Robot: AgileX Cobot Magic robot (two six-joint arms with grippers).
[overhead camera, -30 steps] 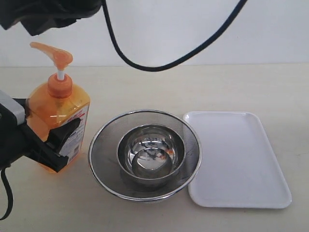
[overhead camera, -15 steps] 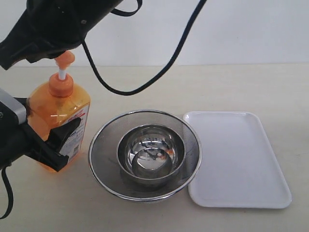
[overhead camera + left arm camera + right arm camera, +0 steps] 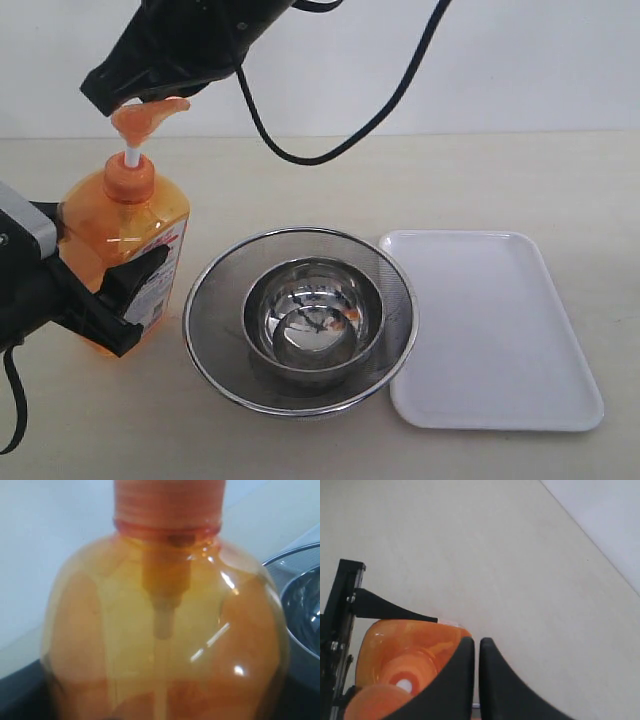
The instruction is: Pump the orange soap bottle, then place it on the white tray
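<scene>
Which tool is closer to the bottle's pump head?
Right. The right tool, shut, is directly over the pump head; the left tool clasps the orange soap bottle lower down.

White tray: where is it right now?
Exterior view: the white tray lies flat on the right, its left edge beside the steel strainer; the orange soap bottle is at far left.

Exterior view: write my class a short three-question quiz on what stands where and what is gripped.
1. True or false: a steel bowl sits inside the strainer.
2. The left gripper clamps: A the orange soap bottle; B the bowl; C the strainer.
3. Fill in: the bottle stands on the ___, not yet on the white tray.
Key: 1 true; 2 A; 3 table.
</scene>
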